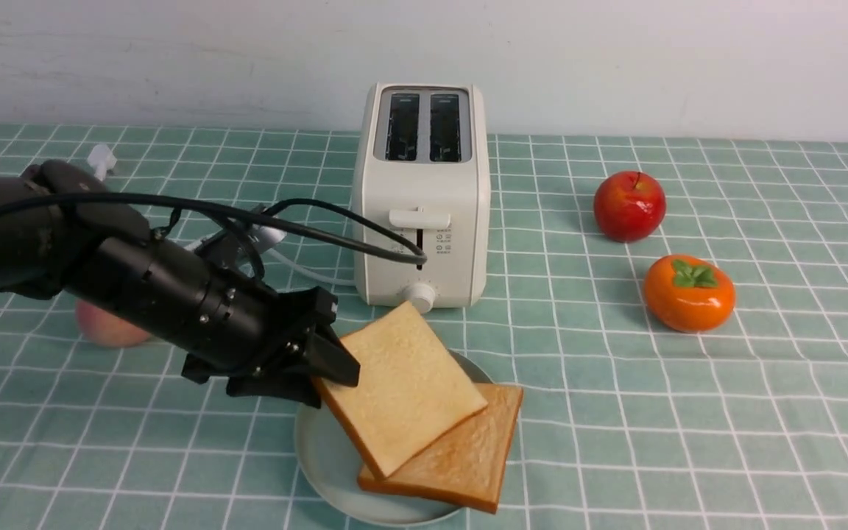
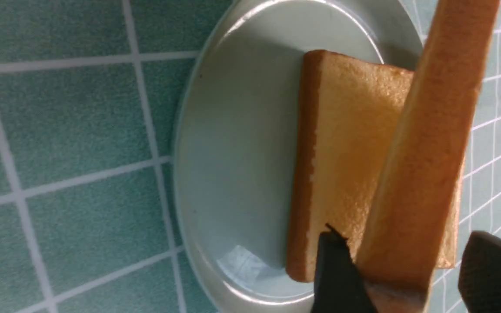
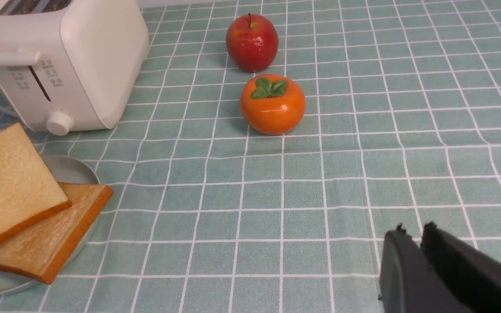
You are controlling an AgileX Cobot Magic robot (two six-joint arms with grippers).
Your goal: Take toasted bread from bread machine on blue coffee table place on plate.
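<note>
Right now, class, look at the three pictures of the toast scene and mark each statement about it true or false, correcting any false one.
1. Both toaster slots are empty. True.
2. The left gripper holds a slice of toast. True.
3. The plate is bare. False: a second slice lies on it.
4. The apple sits on the plate. False: it rests on the cloth behind the persimmon.

The bread machine (image 1: 422, 199) is cream-white; before it, a pale blue-green plate (image 1: 324, 460) bears tan toasted bread (image 1: 405, 386) with orange-brown crusts. The blue coffee table (image 1: 726, 412) shows teal cloth with a white grid. Beside the machine: red apple (image 1: 629, 205), orange persimmon (image 1: 688, 292), perhaps a pink peach (image 1: 107, 329)
</note>
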